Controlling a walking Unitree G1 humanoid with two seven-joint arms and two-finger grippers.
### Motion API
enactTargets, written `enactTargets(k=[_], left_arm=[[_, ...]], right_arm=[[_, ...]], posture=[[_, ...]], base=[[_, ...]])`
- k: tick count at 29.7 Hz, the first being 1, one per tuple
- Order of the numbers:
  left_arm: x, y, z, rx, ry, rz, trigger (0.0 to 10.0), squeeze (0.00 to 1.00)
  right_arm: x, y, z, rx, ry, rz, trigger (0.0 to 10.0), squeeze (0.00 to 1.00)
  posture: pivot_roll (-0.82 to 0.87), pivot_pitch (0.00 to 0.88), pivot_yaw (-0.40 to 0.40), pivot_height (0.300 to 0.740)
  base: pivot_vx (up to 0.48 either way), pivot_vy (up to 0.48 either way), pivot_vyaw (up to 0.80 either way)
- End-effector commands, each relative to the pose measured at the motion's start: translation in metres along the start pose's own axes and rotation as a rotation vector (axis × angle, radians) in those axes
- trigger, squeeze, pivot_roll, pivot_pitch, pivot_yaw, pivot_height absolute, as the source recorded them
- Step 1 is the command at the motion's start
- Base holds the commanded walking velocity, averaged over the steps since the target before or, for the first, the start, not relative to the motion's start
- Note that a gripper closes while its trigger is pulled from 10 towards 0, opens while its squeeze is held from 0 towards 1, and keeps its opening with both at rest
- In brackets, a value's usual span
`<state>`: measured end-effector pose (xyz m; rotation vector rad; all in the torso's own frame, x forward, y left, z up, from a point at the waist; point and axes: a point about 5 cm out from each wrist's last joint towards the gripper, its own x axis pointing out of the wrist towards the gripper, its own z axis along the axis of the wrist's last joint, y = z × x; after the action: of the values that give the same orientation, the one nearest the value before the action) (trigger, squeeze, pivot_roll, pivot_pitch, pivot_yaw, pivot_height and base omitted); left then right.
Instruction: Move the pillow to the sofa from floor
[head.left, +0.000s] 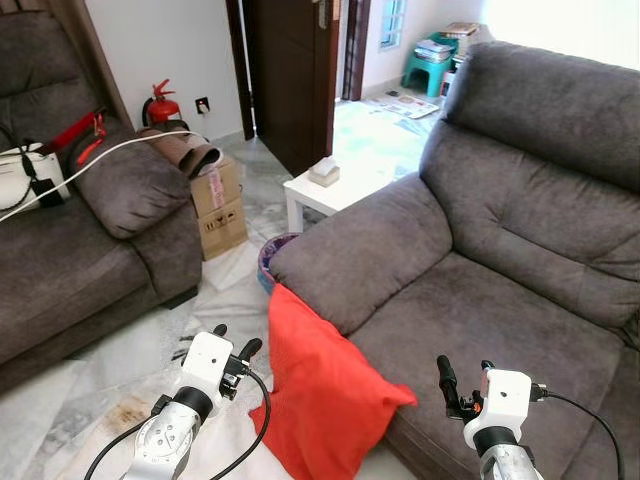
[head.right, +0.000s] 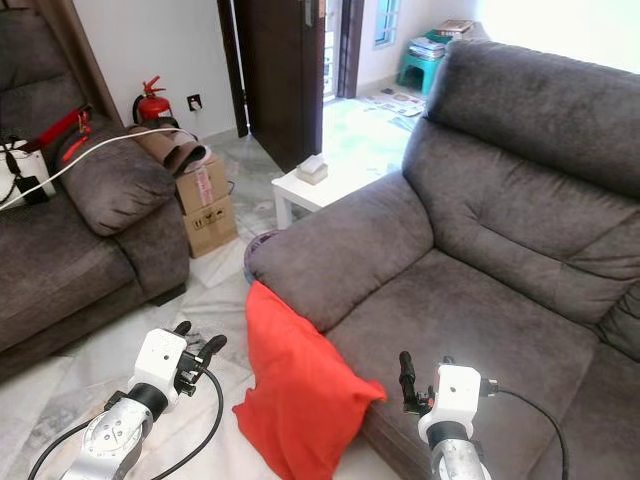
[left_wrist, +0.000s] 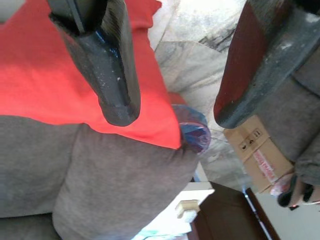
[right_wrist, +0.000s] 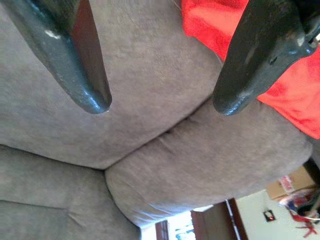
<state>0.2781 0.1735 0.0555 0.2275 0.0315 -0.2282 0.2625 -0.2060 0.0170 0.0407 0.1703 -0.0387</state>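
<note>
Task status: not begun in effect. The red pillow (head.left: 325, 395) stands on edge on the marble floor (head.left: 120, 375), leaning against the front of the grey sofa (head.left: 500, 250) below its armrest (head.left: 365, 245). It is not yet on the seat.
Done so far: both arms are raised in front of the pillow; neither holds it.
Left to do: grasp the pillow, lift it clear of the floor, set it on the seat cushion (head.left: 490, 330), release.
Pillow location: at 6 o'clock in the head views, touching the sofa front; its upper corner sits just under the armrest.
Left gripper (head.left: 233, 350): at 7 o'clock, just beside the pillow's left edge, apart from it. Its fingers (left_wrist: 112, 75) stand wide apart and hold nothing; the pillow and armrest show between them in the left wrist view.
Right gripper (head.left: 462, 385): at 5 o'clock, over the seat front, near the pillow's right corner. Its fingers (right_wrist: 82, 65) are spread wide and empty, aimed at the sofa upholstery.
Count, pillows: one.
Count, sofas: two; the second sofa (head.left: 90, 230) stands at 9 o'clock with a white cable (head.left: 120, 150) across it.
Count, grippers: two.
Count, tables: one small white table (head.left: 335, 195) at 12 o'clock, with a small box on it.
Count, cardboard boxes: two stacked cardboard boxes (head.left: 218, 205) at 11 o'clock.
Count, fire extinguishers: one red fire extinguisher (head.left: 162, 105) by the wall at 11 o'clock.
Judgement: the full transfer remains.
</note>
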Motion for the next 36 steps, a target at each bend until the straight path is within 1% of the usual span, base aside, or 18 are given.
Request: enactTargets(k=[1,3,12,15,17,19,22,30,33,36], left_arm=[[-0.001,0.0,0.001,0.001,0.001,0.002,10.0,0.0],[-0.001,0.0,0.001,0.0,0.002,0.005,10.0,0.0],[0.0,0.0,0.001,-0.009,0.0,0.011,10.0,0.0],[0.0,0.001,0.002,-0.009,-0.002,0.014,10.0,0.0],[0.0,0.001,0.001,-0.011,-0.001,0.017,10.0,0.0],[0.0,0.0,0.001,-0.011,-0.001,0.015,10.0,0.0],[0.0,0.0,0.002,-0.011,-0.002,0.013,10.0,0.0],[0.0,0.001,0.002,-0.007,-0.003,0.009,10.0,0.0],[0.0,0.001,0.002,-0.03,-0.01,0.012,10.0,0.0],[0.0,0.001,0.003,-0.035,-0.018,0.012,10.0,0.0]], right_arm=[[0.002,0.003,0.0,0.001,0.008,0.012,10.0,0.0],[0.003,0.005,0.0,0.004,0.004,0.024,10.0,0.0],[0.005,0.009,0.004,0.003,-0.016,0.042,10.0,0.0],[0.005,0.01,0.004,0.001,-0.012,0.054,10.0,0.0],[0.006,0.013,0.001,-0.014,0.012,0.074,10.0,0.0],[0.005,0.015,0.0,-0.024,0.016,0.085,10.0,0.0],[0.004,0.015,0.002,-0.01,-0.004,0.09,10.0,0.0],[0.004,0.015,0.002,-0.009,-0.005,0.089,10.0,0.0],[0.004,0.015,0.002,-0.011,-0.005,0.092,10.0,0.0],[0.004,0.015,0.002,-0.009,-0.005,0.092,10.0,0.0]], posture=[[-0.06,0.101,0.037,0.678],[-0.06,0.104,0.036,0.669],[-0.06,0.105,0.035,0.669],[-0.06,0.106,0.035,0.669],[-0.06,0.106,0.035,0.669],[-0.06,0.105,0.036,0.654],[-0.06,0.107,0.035,0.645],[-0.06,0.108,0.035,0.645],[-0.06,0.109,0.034,0.645],[-0.06,0.11,0.033,0.645]], base=[[0.0,0.0,0.0],[0.0,0.0,0.0],[0.0,0.0,0.0],[0.0,0.0,0.0],[0.0,0.0,0.0],[0.0,0.0,0.0],[0.0,0.0,0.0],[0.0,0.0,0.0],[0.0,0.0,0.0],[0.0,0.0,0.0]])
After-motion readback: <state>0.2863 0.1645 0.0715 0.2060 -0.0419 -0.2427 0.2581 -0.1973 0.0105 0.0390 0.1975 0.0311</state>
